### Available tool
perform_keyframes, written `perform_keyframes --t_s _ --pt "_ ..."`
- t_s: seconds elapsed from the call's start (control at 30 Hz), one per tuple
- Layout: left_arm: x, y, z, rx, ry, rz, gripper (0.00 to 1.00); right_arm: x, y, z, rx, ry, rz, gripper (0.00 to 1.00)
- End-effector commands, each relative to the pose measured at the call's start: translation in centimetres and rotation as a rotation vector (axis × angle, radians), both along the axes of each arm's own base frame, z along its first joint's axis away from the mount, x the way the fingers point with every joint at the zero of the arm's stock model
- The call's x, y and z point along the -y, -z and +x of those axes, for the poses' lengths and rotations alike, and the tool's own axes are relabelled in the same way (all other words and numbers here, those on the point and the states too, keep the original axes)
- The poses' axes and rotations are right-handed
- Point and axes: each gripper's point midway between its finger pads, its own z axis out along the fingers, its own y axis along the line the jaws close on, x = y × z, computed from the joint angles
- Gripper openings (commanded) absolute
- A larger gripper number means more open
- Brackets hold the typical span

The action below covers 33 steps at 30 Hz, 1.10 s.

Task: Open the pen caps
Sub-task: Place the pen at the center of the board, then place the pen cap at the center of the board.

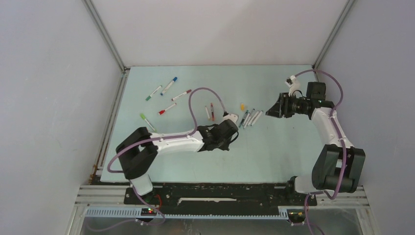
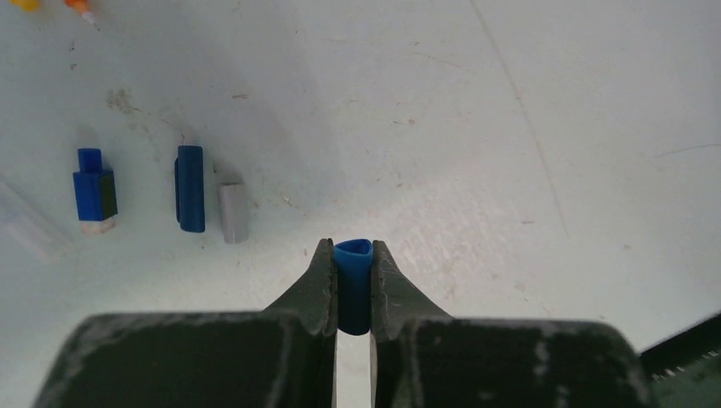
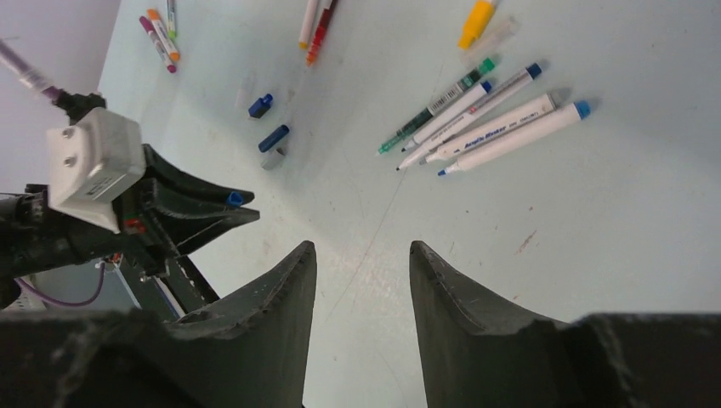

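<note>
My left gripper (image 2: 353,255) is shut on a small blue pen cap (image 2: 353,285), held just above the pale table. It also shows in the top view (image 1: 234,133) and in the right wrist view (image 3: 238,204). Three loose caps lie ahead of it on the left: a blue one with a stub (image 2: 93,191), a blue one (image 2: 190,189) and a grey one (image 2: 232,212). A yellow cap (image 1: 242,105) lies further back. Several uncapped pens (image 3: 485,119) lie fanned together. My right gripper (image 3: 361,251) is open and empty above the table, to the right of those pens (image 1: 270,110).
Capped pens lie at the back left: blue (image 1: 169,85), green (image 1: 153,93), red (image 1: 167,108) and another (image 1: 181,95). Two more pens (image 1: 210,111) lie near the left wrist. Grey walls close the table (image 1: 274,152) on three sides. A purple cable (image 1: 205,93) arches over the left arm.
</note>
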Motion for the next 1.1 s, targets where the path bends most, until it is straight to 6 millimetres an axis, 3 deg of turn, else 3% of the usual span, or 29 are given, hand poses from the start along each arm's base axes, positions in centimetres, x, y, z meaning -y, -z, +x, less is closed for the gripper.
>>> perform_keyframes --t_s 0.0,0.37,0.67,0.87,1.07 --pt "0.4 0.5 1.0 0.009 0.021 0.1 0.06 0.7 0.8 -0.6 0.007 -0.013 -0.025 0.47" --pt "0.6 3.3 1.4 -0.043 0.018 0.176 0.2 1.2 0.9 -0.6 -0.009 -0.005 0.011 0.47" --pt "0.1 3.2 1.8 -0.044 -0.013 0.191 0.37 1.2 0.8 -0.7 -0.011 -0.008 0.02 0.47" --pt "0.1 1.5 1.9 -0.025 -0.021 0.159 0.38 1.3 0.7 -0.7 -0.007 -0.008 0.022 0.47" --pt "0.3 -2.7 1.6 0.027 -0.004 0.044 0.4 1.2 0.4 -0.9 0.007 -0.021 0.029 0.47"
